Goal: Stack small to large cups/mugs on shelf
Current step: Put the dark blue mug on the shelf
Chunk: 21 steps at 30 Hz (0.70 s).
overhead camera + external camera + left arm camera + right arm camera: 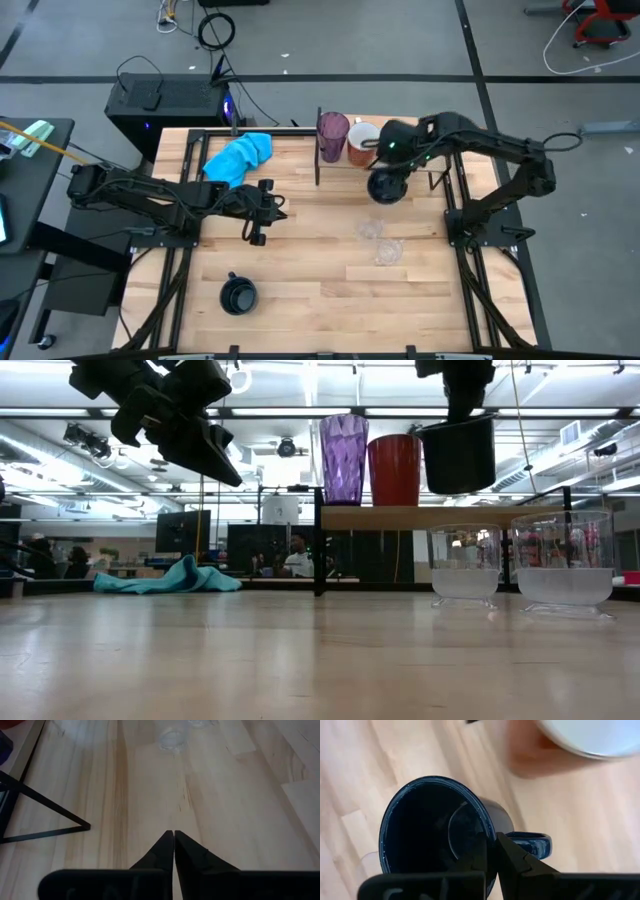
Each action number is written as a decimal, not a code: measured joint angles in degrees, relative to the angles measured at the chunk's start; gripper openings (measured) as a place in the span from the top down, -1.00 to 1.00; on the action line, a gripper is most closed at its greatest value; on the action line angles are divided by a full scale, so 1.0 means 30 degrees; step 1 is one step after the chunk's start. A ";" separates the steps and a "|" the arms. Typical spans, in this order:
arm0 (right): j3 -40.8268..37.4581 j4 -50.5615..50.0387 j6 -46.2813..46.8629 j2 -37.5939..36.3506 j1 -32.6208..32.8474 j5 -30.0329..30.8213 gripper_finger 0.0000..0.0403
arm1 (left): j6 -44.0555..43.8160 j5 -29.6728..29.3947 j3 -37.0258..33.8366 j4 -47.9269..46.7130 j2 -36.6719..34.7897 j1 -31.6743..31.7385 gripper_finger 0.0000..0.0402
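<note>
1. No legible text, label, brand, number or sign found on any item in any view.
2. Screens in the room beyond the shelf (440, 515), seen in the low view, carry nothing readable.

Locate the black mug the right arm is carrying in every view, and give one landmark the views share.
High view: black mug right of centre, under the right pincer.
Low view: upper right, hanging beside the orange mug.
Left wrist view: not in it.
Right wrist view: centre, seen from above.
Shared landmark: the orange mug, except in the left wrist view.
</note>
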 joint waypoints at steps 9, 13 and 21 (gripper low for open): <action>0.0000 0.0009 -0.2752 -0.1295 -0.4419 -0.1195 0.90 | 0.0000 0.0000 0.0000 -0.0050 0.0000 0.0003 0.91; 0.0000 0.0125 -0.3858 -0.1229 -0.6428 -0.2225 0.90 | 0.0025 0.0000 0.0000 -0.0043 0.0000 -0.0004 0.88; 0.0000 0.0996 -0.5363 -0.1162 -0.9961 -0.4462 0.90 | 0.0033 0.0000 0.0000 -0.0043 0.0000 0.0004 0.93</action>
